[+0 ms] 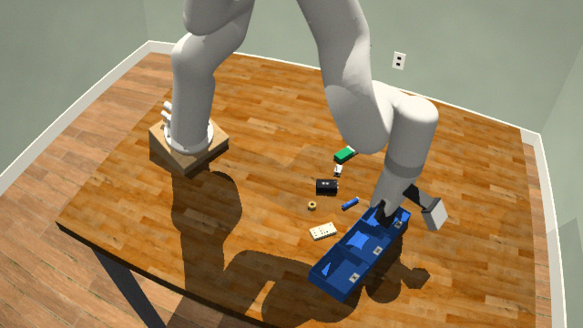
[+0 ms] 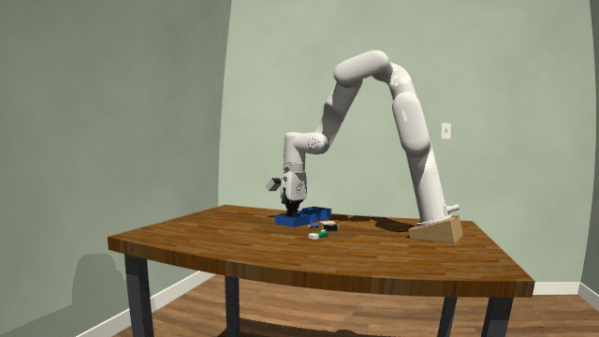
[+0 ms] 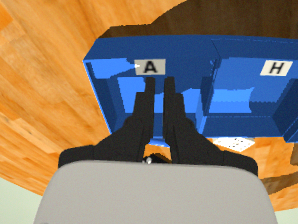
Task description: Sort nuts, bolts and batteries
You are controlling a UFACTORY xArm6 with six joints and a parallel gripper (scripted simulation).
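Slightly open end effector (image 3: 160,84), nothing seen between its fingers, dipped inside bin A (image 3: 101,72). Blue battery (image 1: 350,203) lying on surface (image 1: 273,114), just left of that bin. Could shove or tip the bin by catching its wall.

Blue bin (image 1: 346,286), perhaps brass nut (image 1: 311,206).

The wooden table (image 1: 137,200) carries a blue 3-compartment bin (image 1: 339,273) near its front edge, plus 6 small items mid-table: green block (image 1: 343,155), black battery (image 1: 327,186), blue battery (image 1: 350,203), nut (image 1: 311,206), white domino (image 1: 322,230), small bolt (image 1: 337,170).
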